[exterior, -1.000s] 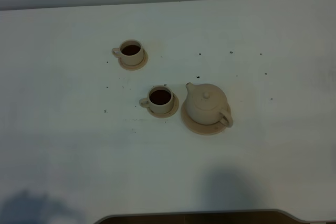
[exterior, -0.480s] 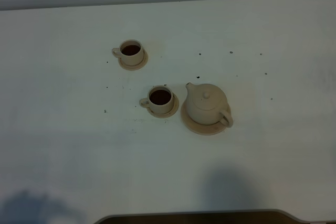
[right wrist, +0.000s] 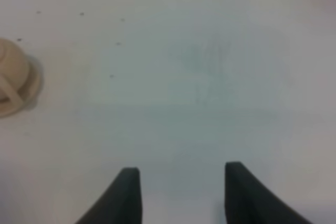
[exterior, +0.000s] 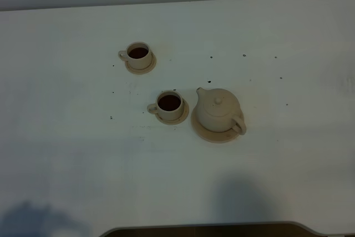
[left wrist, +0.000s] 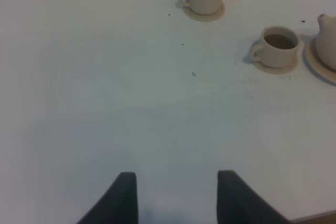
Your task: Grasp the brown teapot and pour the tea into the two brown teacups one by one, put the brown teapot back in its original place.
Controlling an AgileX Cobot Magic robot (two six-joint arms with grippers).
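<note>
Both teacups point(exterior: 138, 54) point(exterior: 169, 104) hold dark tea; teapot point(exterior: 218, 110) seated on large saucer point(exterior: 206, 133). Left gripper point(left wrist: 177, 195), right gripper point(right wrist: 182, 192): jaws apart, empty, clear of crockery. Task judged complete.

Only the fingertips of the robot show, and only in the two wrist views. The left gripper point(left wrist: 177, 198) shows as two dark, matte fingers point(left wrist: 124, 200), nearly black with a slight grey cast, each a flat wedge that is broad at the picture's edge and narrows to a blunt, squared tip. The right gripper point(right wrist: 182, 195) looks the same: two dark charcoal fingers point(right wrist: 128, 195) of matching tapered shape, smooth and plain. Their outlines are soft and slightly blurred.
</note>
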